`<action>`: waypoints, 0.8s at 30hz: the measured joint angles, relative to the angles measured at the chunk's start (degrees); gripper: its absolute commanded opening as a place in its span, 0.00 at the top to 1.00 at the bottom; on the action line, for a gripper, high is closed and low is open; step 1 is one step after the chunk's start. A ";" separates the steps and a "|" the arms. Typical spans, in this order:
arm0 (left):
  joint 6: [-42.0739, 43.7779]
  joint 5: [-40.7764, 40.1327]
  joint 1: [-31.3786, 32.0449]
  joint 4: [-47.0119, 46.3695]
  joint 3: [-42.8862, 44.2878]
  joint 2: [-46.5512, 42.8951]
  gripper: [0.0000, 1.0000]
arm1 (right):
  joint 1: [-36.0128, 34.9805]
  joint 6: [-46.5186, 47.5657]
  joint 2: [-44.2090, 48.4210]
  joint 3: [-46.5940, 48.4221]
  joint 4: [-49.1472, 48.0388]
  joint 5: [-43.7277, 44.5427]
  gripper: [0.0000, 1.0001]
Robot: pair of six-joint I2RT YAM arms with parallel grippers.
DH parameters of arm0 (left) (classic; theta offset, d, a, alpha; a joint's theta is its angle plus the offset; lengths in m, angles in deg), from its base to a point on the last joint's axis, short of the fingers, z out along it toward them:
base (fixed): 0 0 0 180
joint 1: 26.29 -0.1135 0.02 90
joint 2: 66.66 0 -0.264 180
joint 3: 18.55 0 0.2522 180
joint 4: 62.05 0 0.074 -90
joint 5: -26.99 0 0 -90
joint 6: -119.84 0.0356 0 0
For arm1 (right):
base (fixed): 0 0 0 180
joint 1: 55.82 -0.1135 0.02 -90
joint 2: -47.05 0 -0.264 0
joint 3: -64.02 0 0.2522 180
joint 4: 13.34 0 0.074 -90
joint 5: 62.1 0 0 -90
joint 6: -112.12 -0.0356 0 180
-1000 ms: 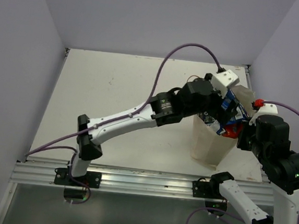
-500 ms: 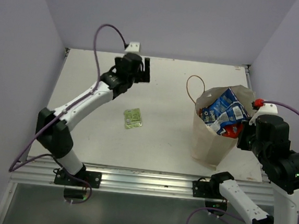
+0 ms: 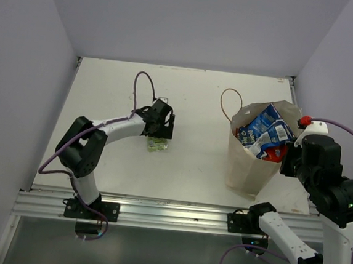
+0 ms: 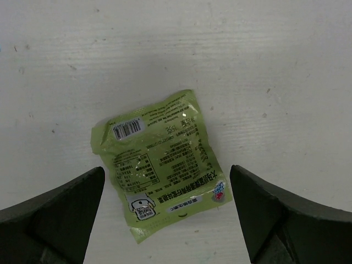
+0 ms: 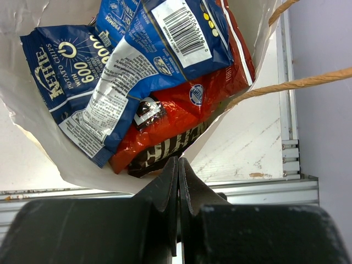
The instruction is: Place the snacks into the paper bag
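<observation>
A small pale green packet (image 3: 157, 144) (image 4: 162, 165) lies flat on the white table, printed back up. My left gripper (image 3: 160, 135) (image 4: 166, 168) hangs open right over it, one finger on each side, touching nothing. The tan paper bag (image 3: 245, 172) (image 5: 33, 126) stands at the right with blue packets (image 3: 263, 130) (image 5: 82, 71) and a red packet (image 3: 276, 154) (image 5: 181, 118) sticking out of its mouth. My right gripper (image 3: 287, 161) (image 5: 178, 160) is shut on the bag's near right rim.
The bag's loop handles (image 3: 223, 105) (image 5: 308, 82) hang outside its mouth. The table's metal rail (image 3: 169, 215) runs along the near edge and grey walls (image 3: 19, 93) close in the left, back and right sides.
My left arm left the bag's mouth, swung left towards the back of the table, then came down over the pale green packet. The right arm has not moved.
</observation>
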 measured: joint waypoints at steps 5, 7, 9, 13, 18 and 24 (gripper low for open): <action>-1.29 0.66 0.00 -0.90 -2.19 0.72 0.00 | -0.04 -0.02 0.00 0.15 0.00 0.00 1.00; -1.68 0.70 0.00 -1.40 -2.91 0.94 0.07 | -0.04 -0.02 0.00 0.20 0.00 0.00 1.00; -2.16 0.70 0.00 -1.53 -3.63 0.98 0.21 | -0.04 -0.02 0.00 0.20 0.02 0.00 1.00; -2.71 1.14 0.00 -2.51 -3.80 1.16 0.99 | -0.04 -0.02 0.00 0.20 0.00 0.00 1.00; -2.10 2.78 0.33 -2.82 -2.05 1.05 1.00 | -0.04 0.00 -0.02 0.24 0.00 0.00 1.00; 2.03 1.53 5.70 0.98 7.82 -2.49 1.00 | -0.04 -0.02 -0.11 0.37 0.02 -0.02 1.00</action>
